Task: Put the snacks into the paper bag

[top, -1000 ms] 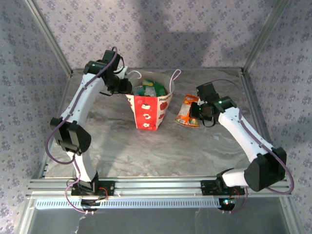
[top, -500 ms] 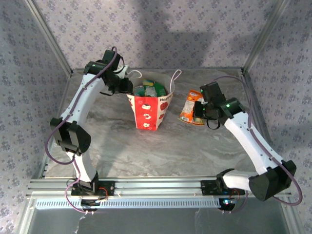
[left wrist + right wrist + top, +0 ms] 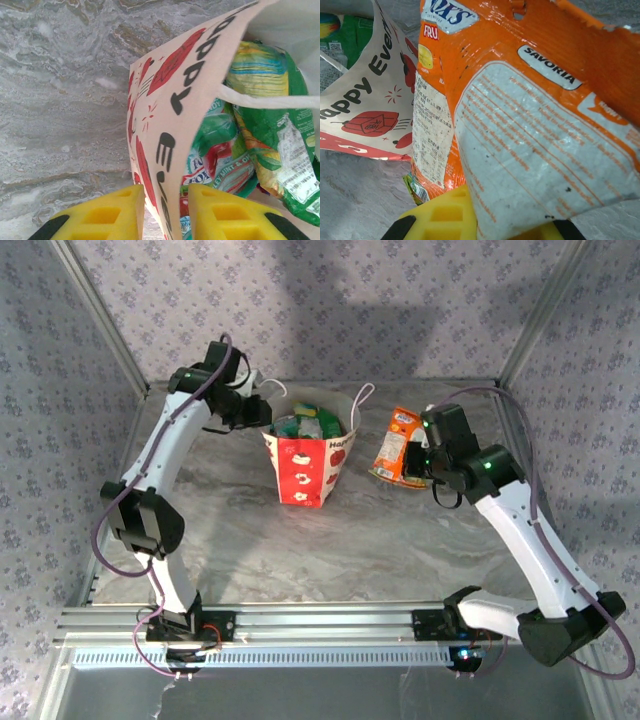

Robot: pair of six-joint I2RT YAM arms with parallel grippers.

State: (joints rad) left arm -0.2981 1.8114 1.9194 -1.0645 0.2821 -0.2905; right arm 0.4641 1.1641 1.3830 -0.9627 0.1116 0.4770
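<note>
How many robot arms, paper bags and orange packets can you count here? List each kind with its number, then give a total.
Arms: 2, left arm and right arm
Bag: 1
Orange packet: 1
Total: 4

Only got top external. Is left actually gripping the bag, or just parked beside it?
Observer: Not gripping. On left wrist, the left gripper is part open around the paper bag's wall, one jaw inside, one outside.
Operator: And how does right have its packet?
Observer: On right wrist, the right gripper is shut on one end of the orange packet, with the packet's printed back facing that camera.
</note>
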